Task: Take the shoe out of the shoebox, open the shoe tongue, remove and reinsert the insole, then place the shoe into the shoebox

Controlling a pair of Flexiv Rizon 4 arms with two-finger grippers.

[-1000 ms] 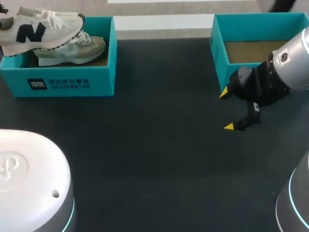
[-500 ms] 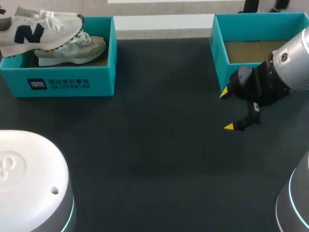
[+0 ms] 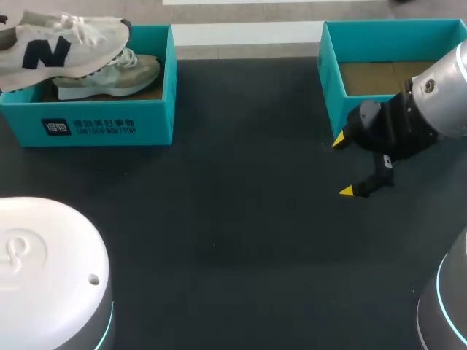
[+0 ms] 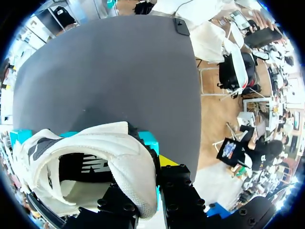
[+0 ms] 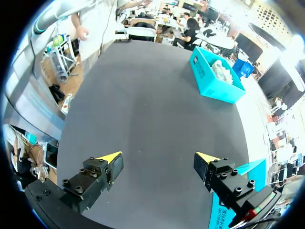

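Note:
A white shoe with a dark letter on its side hangs above the left teal shoebox. In the left wrist view my left gripper is shut on the heel collar of the white shoe, one finger inside the opening and one yellow tip outside. A second, greyish shoe lies inside that box. Off to the right, my right gripper stands open and empty high above the mat, beside the front corner of a second teal box. From the right wrist view my right gripper faces the bare mat.
The second teal box shows a bare cardboard floor. The dark mat stretches between the two boxes. The white housing of my left arm fills the front left corner.
The held shoe has drifted slightly to the right above the box. The right arm has not moved.

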